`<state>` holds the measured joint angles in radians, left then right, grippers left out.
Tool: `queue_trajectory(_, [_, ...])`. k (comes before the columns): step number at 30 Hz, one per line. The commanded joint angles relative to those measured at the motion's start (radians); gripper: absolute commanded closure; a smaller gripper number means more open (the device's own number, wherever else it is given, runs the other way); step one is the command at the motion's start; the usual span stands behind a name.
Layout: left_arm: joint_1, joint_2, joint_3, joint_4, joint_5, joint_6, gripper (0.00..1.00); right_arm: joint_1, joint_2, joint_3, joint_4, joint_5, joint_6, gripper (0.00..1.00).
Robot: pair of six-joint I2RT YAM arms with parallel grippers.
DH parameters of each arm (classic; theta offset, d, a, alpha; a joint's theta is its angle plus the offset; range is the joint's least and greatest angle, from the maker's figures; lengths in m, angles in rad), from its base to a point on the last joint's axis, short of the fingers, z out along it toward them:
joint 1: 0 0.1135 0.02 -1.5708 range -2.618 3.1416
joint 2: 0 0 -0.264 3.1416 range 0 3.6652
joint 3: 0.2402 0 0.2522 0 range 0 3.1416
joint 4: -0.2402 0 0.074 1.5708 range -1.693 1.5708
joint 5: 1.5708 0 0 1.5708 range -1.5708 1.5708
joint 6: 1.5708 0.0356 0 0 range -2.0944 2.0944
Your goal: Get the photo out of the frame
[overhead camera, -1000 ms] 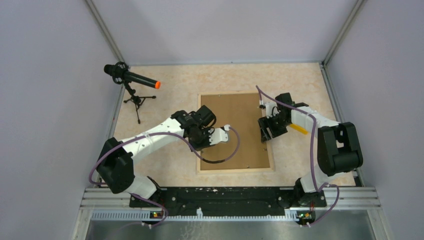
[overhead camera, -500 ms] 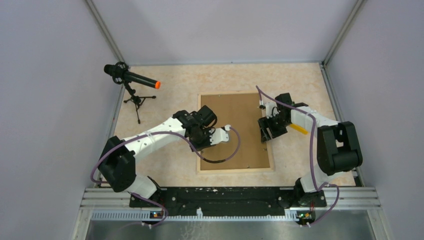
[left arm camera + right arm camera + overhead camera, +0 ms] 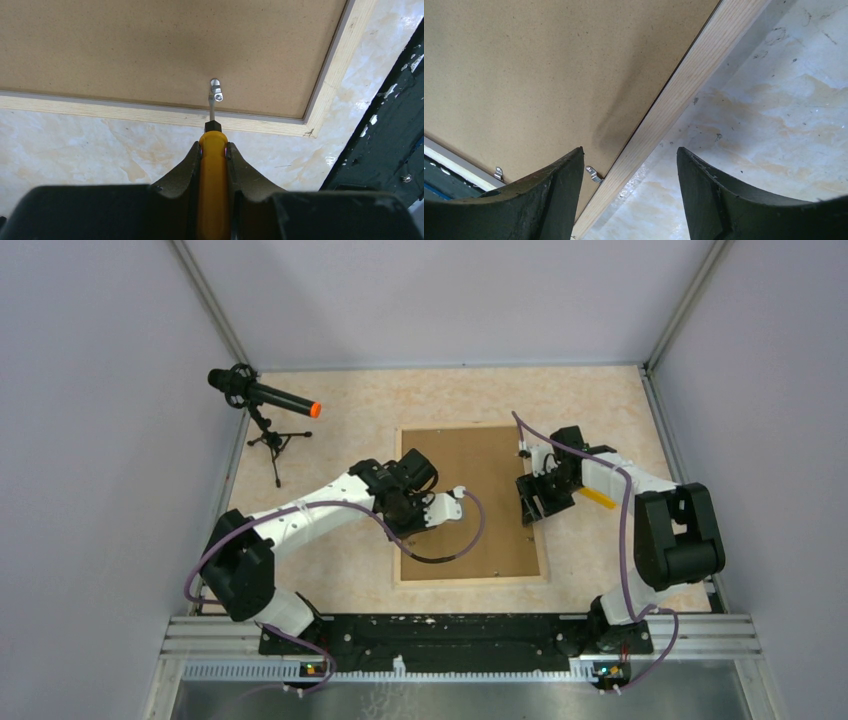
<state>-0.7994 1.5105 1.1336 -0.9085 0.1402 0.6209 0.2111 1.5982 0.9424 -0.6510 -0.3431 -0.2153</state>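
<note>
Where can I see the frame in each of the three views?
Top external: the frame lies back up in the picture's centre.
Left wrist: it fills the upper part, one corner at the right, beyond the yellow-handled screwdriver.
Right wrist: it fills the upper left, above the open right hand.
Shared landmark: its pale wood edge.

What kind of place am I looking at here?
Probably a robotics lab test cell: two robot arms mounted on an aluminium rail at the edge of a table, plain panel walls closing it in, and a microphone on a small tripod.
</note>
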Motion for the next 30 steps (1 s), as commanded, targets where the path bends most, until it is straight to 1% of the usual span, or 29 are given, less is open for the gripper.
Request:
queue_trajectory(1, [-0.012, 0.011, 0.026, 0.034, 0.037, -0.013, 1.00, -0.003, -0.004, 0.007, 0.016, -0.015, 0.007, 0.33])
queue_trajectory(7, [-0.018, -0.002, 0.022, 0.010, 0.086, 0.007, 1.00, -0.003, -0.004, 0.004, 0.019, -0.014, 0.005, 0.33])
queue_trajectory(10, [-0.019, -0.003, 0.033, 0.008, 0.069, -0.013, 1.00, -0.002, -0.003, 0.004, 0.020, -0.013, 0.006, 0.33])
queue_trajectory(13, [-0.004, 0.007, 0.082, 0.002, 0.047, -0.040, 1.00, -0.002, -0.002, 0.009, 0.019, -0.016, 0.010, 0.33])
queue_trajectory(18, [0.077, 0.052, 0.220, 0.013, 0.001, -0.029, 1.00, -0.004, -0.001, 0.044, 0.011, -0.021, 0.013, 0.33])
queue_trajectory(24, [0.228, 0.181, 0.406, 0.030, -0.062, 0.022, 1.00, -0.005, -0.006, 0.128, -0.004, -0.042, 0.007, 0.33])
queue_trajectory(26, [0.251, 0.216, 0.459, 0.045, -0.092, 0.034, 1.00, -0.012, -0.003, 0.157, -0.001, -0.042, 0.010, 0.33])
queue_trajectory(30, [0.264, 0.266, 0.489, 0.095, -0.169, 0.052, 1.00, -0.036, 0.015, 0.191, 0.000, -0.050, 0.025, 0.33])
